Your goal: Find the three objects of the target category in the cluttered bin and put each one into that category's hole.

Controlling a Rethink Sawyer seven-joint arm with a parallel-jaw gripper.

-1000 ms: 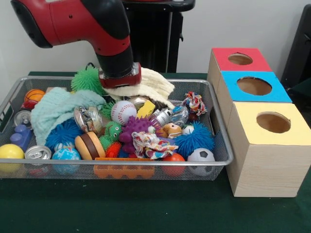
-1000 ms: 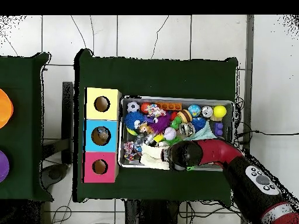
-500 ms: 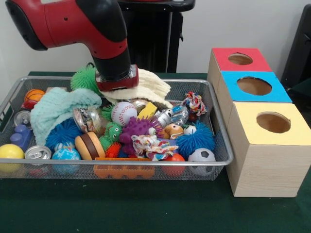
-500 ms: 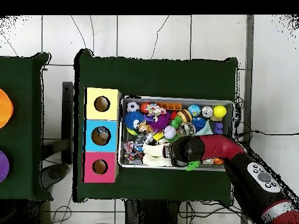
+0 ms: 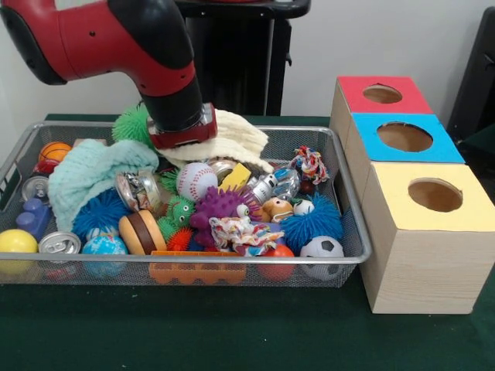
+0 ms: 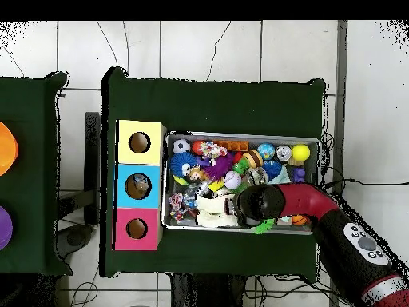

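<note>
The cream knitted cloth is judged to be the piece now in hand, since the gripper is set down right at its edge, at the back of the wire mesh bin; which category is wanted cannot be told from the scene. Whether the gripper is spread or closed on the fabric cannot be told, as its tip is hidden by the red and black wrist in both views. The cloth is expected to be light, soft and limp: it would sag and trail when lifted, and it could snag or drag neighbouring toys. A hold on a bunched fold near its middle is advised rather than on a thin hem. It is seen as a pale, ribbed, crumpled heap draped over the clutter. Just beside the gripper, on its other side, a green spiky rubber ball is found, and just in front of it a white baseball. A teal knitted cloth lies near, possibly of the same kind. Well apart, beyond the bin's end, the three wooden boxes with red, blue and yellow holed tops are ranged.
</note>
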